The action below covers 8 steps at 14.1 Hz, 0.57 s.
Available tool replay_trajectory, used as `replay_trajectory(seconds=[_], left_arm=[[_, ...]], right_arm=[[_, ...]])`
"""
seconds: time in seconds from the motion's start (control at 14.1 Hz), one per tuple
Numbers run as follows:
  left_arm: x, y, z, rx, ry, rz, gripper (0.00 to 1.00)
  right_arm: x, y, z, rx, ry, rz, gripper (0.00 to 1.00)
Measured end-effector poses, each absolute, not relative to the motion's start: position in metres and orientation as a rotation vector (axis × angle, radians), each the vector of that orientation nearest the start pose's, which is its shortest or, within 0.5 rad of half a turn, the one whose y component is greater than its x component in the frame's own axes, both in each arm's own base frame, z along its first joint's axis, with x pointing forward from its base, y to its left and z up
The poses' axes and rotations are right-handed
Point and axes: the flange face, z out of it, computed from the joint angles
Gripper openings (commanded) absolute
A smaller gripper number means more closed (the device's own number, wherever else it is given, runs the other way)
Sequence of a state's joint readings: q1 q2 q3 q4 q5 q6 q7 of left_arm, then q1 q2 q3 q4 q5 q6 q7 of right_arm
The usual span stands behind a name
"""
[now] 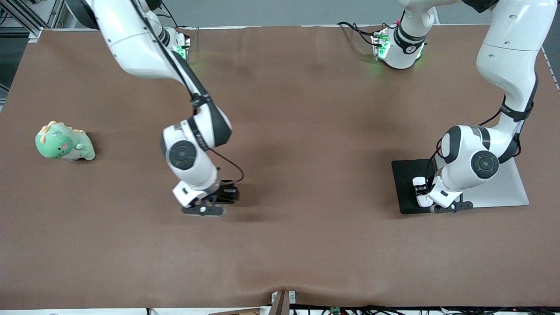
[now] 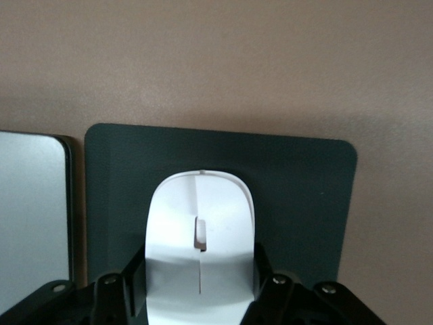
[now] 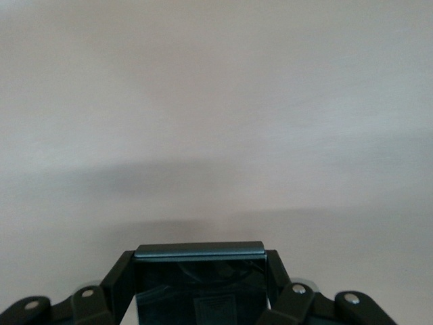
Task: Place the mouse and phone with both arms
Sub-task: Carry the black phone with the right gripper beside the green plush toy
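Observation:
My left gripper (image 1: 422, 194) is shut on the white mouse (image 2: 199, 230), its fingers (image 2: 135, 277) pressed against both sides. It holds the mouse low over a flat black pad (image 2: 298, 196), which lies toward the left arm's end of the table (image 1: 404, 183). I cannot tell whether the mouse touches the pad. My right gripper (image 1: 223, 197) is shut on the black glossy phone (image 3: 199, 288), with a finger on each side. It is well above bare brown table near the middle. The phone's lower part is hidden.
A flat silver-grey rectangle (image 1: 514, 186) lies against the black pad, partly under the left arm, and shows in the left wrist view (image 2: 34, 217). A green plush dinosaur (image 1: 65, 142) lies toward the right arm's end of the brown table (image 1: 306, 131).

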<state>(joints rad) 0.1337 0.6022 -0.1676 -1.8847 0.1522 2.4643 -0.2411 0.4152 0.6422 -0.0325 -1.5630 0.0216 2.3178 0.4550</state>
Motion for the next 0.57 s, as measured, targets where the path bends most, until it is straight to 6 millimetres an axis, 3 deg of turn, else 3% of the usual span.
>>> replay_trajectory(seconds=[0.35, 0.42, 0.49, 0.57], left_arm=[[0.631, -0.018, 0.185, -3.136, -0.181, 0.027, 0.44], [0.63, -0.018, 0.185, -3.136, -0.181, 0.027, 0.53], [0.63, -0.018, 0.185, -3.136, -0.18, 0.027, 0.68], [0.63, -0.018, 0.185, -3.136, -0.179, 0.027, 0.92]], right_arm=[[0.644, 0.13, 0.275, -3.133, 0.093, -0.042, 0.0], [0.637, 0.107, 0.274, -3.136, 0.1, -0.017, 0.0], [0.631, 0.084, 0.272, -3.138, 0.104, 0.004, 0.0], [0.627, 0.061, 0.27, -3.139, 0.108, 0.019, 0.0]])
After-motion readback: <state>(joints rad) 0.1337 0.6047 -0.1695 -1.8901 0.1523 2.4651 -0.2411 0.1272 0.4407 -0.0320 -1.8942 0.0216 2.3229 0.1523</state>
